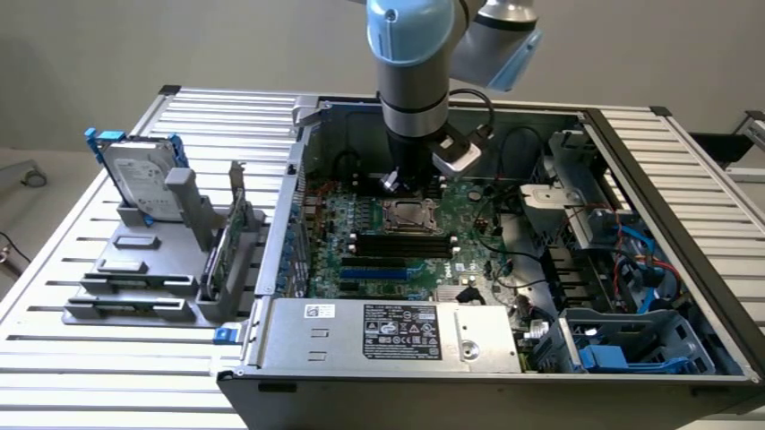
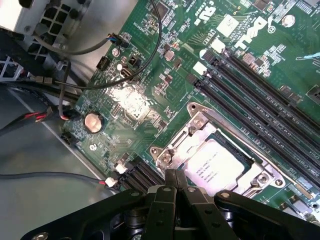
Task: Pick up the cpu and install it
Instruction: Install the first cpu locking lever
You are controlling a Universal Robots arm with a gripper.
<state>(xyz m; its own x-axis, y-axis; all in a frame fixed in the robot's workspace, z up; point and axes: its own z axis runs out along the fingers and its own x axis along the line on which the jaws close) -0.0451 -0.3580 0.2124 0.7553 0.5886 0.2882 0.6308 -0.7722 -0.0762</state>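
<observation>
The cpu (image 2: 216, 164), a thin, stiff, fragile chip best gripped by its edges, is seen seated in the socket (image 2: 220, 160), just beside the end effector (image 2: 176, 181), pressed together and empty.

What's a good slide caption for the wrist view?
Shut tool poised above the cpu seated in its metal-rimmed socket frame on the green motherboard.

Silver cpu (image 2: 215, 162) — flat in socket
</observation>
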